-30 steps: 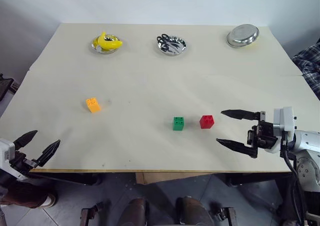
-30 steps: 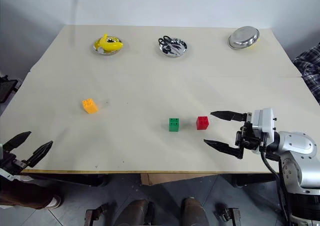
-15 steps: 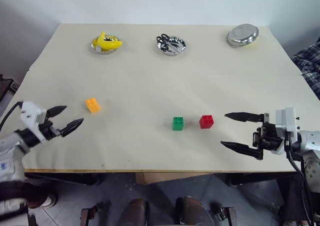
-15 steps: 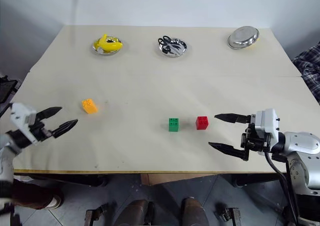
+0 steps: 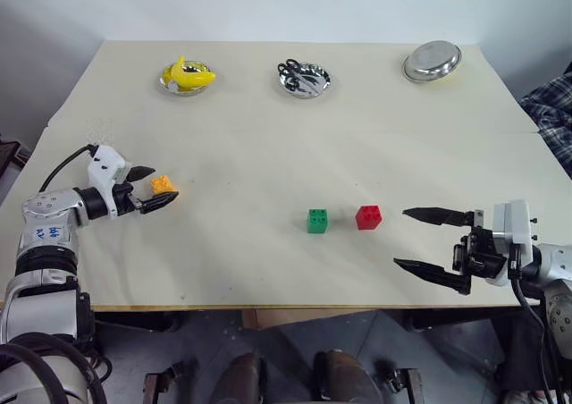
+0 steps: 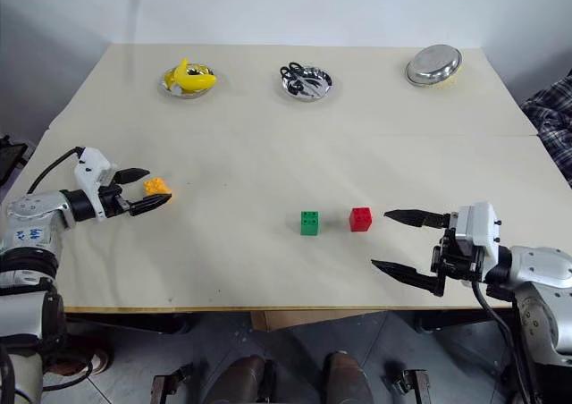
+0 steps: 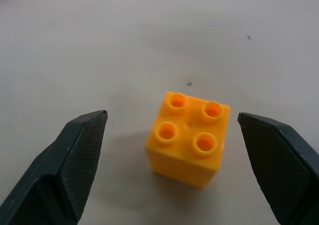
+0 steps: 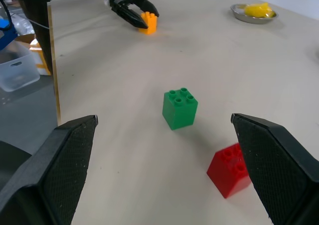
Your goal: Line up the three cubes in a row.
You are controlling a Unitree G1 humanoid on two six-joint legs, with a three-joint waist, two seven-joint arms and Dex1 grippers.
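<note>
The orange cube (image 5: 164, 184) sits on the left side of the table, studs up. My left gripper (image 7: 172, 115) is open with one black finger (image 7: 79, 160) on each side of the cube, and a gap shows between each finger and the cube. Near the table's middle, the green cube (image 5: 317, 221) and the red cube (image 5: 368, 217) stand side by side, a small gap between them. To the right of the red cube, my right gripper (image 5: 400, 238) stands wide open with nothing in it, pointing toward the two cubes.
Along the far edge stand a metal dish with a yellow banana toy (image 5: 185, 75), a dish holding black scissors (image 5: 304, 79) and an upturned metal bowl (image 5: 432, 62). The table's front edge (image 5: 268, 307) runs just below the right gripper.
My left arm swung in from off the table's front left corner to the orange cube, and its fingers now flank it. The right gripper has stayed where it was.
</note>
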